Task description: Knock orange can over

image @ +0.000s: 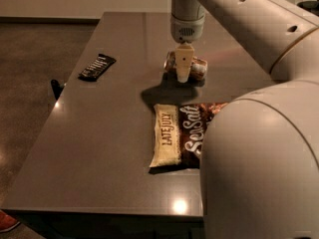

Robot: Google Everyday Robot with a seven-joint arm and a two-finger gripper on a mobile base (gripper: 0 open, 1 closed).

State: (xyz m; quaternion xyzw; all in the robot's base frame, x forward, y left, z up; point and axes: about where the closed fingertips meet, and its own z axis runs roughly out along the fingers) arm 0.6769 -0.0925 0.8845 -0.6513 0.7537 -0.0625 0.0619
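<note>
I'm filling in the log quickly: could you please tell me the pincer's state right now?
Pincer: open or closed cannot be told; it hangs just in front of the orange can.

One orange can (pixel 200 68), one black bar wrapper (pixel 97 66), one chip bag (pixel 172 141), one bench (pixel 99 148); one gripper (pixel 183 74), upper centre of frame.
</note>
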